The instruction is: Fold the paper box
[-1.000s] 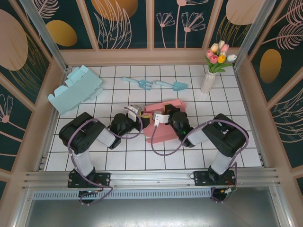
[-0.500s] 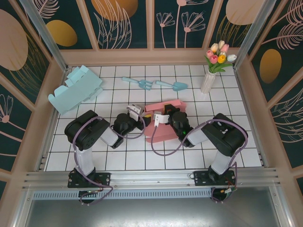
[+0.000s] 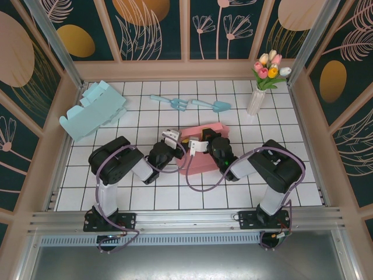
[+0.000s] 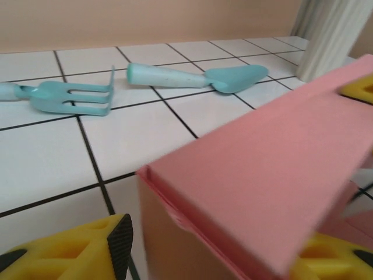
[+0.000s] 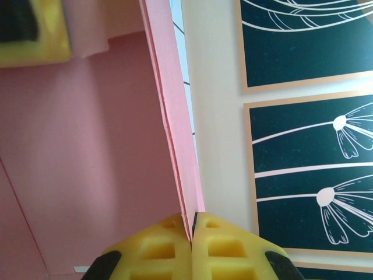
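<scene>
The pink paper box (image 3: 202, 165) lies partly folded at the table's middle, one wall raised. My right gripper (image 3: 197, 144) is at the box's top, shut on the thin edge of that upright pink wall (image 5: 175, 146), and its fingertips (image 5: 192, 224) meet around the card. My left gripper (image 3: 173, 140) stands at the box's left end, open. A corner of the pink box (image 4: 262, 163) sits between its two yellow fingers (image 4: 76, 251), with a gap at the left pad.
A light blue paper box (image 3: 93, 111) lies at the back left. A blue toy fork (image 4: 70, 96) and trowel (image 4: 198, 77) lie behind the pink box. A white vase of tulips (image 3: 256, 99) stands at the back right.
My left arm has swung to the right, bringing its gripper from beside the box up to the box's left corner. The right gripper has stayed shut on the wall.
</scene>
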{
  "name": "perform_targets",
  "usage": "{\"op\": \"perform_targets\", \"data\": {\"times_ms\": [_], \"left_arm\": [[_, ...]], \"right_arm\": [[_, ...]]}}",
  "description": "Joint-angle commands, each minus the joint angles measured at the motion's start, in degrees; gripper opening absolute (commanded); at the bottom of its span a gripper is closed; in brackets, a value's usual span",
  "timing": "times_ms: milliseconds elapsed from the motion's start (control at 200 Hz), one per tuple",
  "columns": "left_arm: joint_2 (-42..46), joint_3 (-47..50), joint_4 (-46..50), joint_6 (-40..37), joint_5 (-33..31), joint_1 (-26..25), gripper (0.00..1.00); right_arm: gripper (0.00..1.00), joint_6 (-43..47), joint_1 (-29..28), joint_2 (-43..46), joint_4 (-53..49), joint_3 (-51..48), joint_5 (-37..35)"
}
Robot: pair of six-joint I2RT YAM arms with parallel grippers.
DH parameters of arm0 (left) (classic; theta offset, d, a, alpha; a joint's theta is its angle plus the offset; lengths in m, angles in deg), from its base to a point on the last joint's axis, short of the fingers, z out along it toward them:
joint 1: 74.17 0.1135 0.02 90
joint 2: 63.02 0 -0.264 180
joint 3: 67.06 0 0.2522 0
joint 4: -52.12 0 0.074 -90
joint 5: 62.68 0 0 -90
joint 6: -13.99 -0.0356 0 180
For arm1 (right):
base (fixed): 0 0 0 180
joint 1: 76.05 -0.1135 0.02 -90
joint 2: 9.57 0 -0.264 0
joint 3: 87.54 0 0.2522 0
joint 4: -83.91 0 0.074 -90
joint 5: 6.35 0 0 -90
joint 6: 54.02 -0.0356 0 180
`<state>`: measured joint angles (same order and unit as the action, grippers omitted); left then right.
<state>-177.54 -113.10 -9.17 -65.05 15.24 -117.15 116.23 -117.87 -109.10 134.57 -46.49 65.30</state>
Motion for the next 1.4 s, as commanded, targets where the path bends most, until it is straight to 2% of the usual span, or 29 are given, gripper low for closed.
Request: {"op": "perform_targets", "data": {"times_ms": [0, 100, 180, 340, 415, 555, 721, 806, 876, 931, 976, 1066, 1161, 1246, 1391], "left_arm": [[-2.0, -1.6, -2.8, 1.6, -6.9, -0.4, 0.55], [-3.0, -2.6, -2.4, 1.7, -11.6, -1.4, 0.51], [-3.2, -3.5, -0.8, 2.4, -17.3, -2.0, 0.44], [-2.5, -5.7, 7.5, 6.8, -29.3, -2.1, 0.2], [-2.0, -7.3, 13.0, 9.5, -35.0, -2.1, 0.0], [-2.3, -9.0, 18.4, 12.0, -43.7, -2.1, 0.0], [-3.3, -11.8, 24.2, 12.8, -48.4, -2.0, 0.0], [-3.6, -11.9, 24.3, 12.7, -47.1, -2.0, 0.0], [-3.0, -11.2, 21.9, 11.2, -42.2, -2.0, 0.0], [-2.5, -12.0, 23.8, 11.7, -40.7, -2.0, 0.02], [-2.6, -13.4, 26.7, 11.9, -42.6, -2.0, 0.02], [-3.4, -15.1, 30.1, 12.1, -50.3, -1.6, 0.02], [-3.1, -15.6, 33.9, 14.7, -50.3, 0.1, 0.03], [-3.3, -14.9, 34.0, 14.8, -51.3, 0.5, 0.12], [-4.1, -14.5, 35.7, 15.7, -52.8, 1.8, 0.18]], "right_arm": [[0.0, -2.7, 0.0, -2.4, -15.2, -2.3, 2.6], [0.0, -3.0, 0.0, -2.4, -15.3, -2.1, 2.5], [0.0, -3.5, 0.1, -2.5, -15.7, -1.6, 1.5], [0.0, -4.4, 0.3, -2.6, -16.1, -1.1, 0.5], [0.0, -5.0, 0.5, -2.8, -16.2, -0.8, -0.2], [0.0, -5.7, 0.9, -2.8, -16.2, -0.4, -1.0], [0.0, -6.5, 1.1, -2.6, -16.3, -0.1, -1.3], [0.0, -7.0, 1.3, -2.6, -16.7, 0.0, -1.1], [0.0, -7.4, 1.3, -2.7, -17.0, 0.2, -1.0], [0.0, -7.7, 1.4, -2.6, -17.1, 0.3, -0.9], [0.0, -7.9, 1.4, -2.6, -17.0, 0.3, -1.0], [0.0, -8.2, 1.6, -2.4, -17.0, 0.2, -1.3], [0.0, -8.6, 1.7, -2.1, -17.3, 0.2, -1.2], [0.0, -8.9, 1.9, -2.2, -17.9, 0.4, -1.2], [0.0, -9.5, 2.1, -2.4, -18.1, 0.7, -1.3]]}}
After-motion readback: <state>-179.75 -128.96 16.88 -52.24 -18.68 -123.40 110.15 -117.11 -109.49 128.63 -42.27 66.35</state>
